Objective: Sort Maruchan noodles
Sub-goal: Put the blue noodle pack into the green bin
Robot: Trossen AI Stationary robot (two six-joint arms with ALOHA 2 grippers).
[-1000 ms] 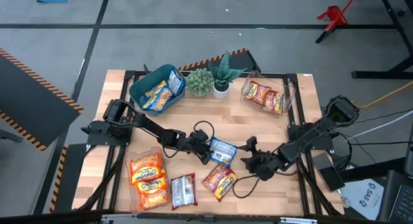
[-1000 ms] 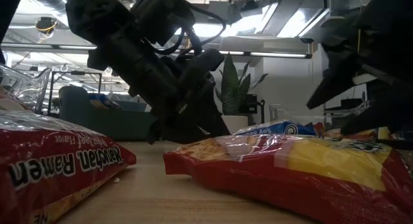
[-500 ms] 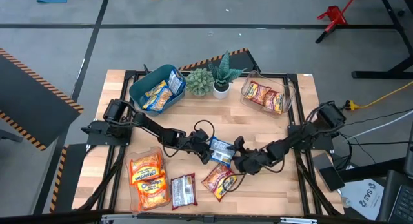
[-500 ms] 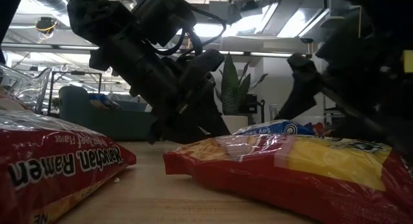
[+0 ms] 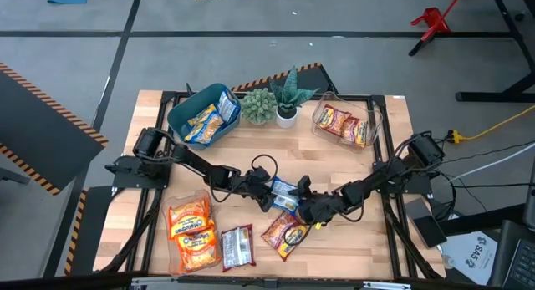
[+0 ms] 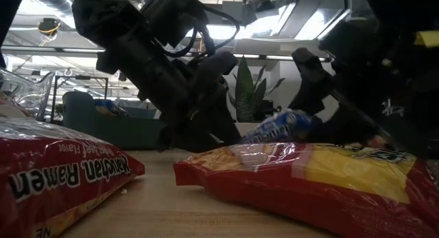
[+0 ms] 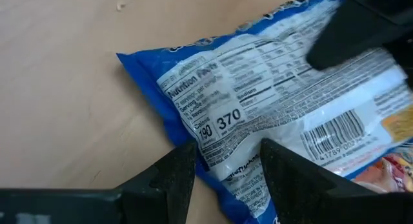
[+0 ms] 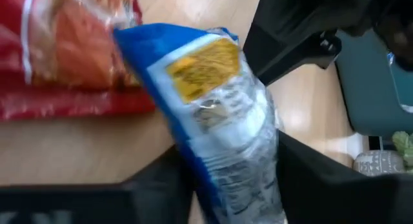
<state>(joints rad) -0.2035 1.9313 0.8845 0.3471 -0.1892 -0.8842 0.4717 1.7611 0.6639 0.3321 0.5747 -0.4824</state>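
Observation:
A blue Maruchan packet [image 5: 284, 190] lies mid-table between my two grippers. My left gripper [image 5: 268, 195] is open, its fingers standing over the packet's left end [image 7: 226, 153]. My right gripper [image 5: 301, 201] is shut on the packet's right end. A red packet [image 5: 287, 231] lies flat just nearer, and a silvery-dark packet [image 5: 236, 246] lies flat near the front edge. In the low view the blue packet [image 6: 281, 125] tilts up behind the red one [image 6: 309, 173]. My left gripper stands over the blue packet's left corner [image 7: 222, 137] from above and the left; I cannot tell whether its fingers touch it. My right gripper pinches the packet's right end [image 8: 235, 162] between its two fingers, coming low from the table's right. That end is raised [image 6: 296, 119] while the left end stays down by the table.
A clear tub [image 5: 175, 252] at front left holds orange packets. A teal bin [image 5: 180, 114] at far left holds blue-yellow packets. A clear tub [image 5: 372, 127] at far right holds red packets. Two potted plants [image 5: 276, 102] stand at the far edge.
My right gripper has moved toward the table's left, reached the blue packet and closed on its right end. That end has risen off the table and the packet has tilted, while its left end stays by the left gripper.

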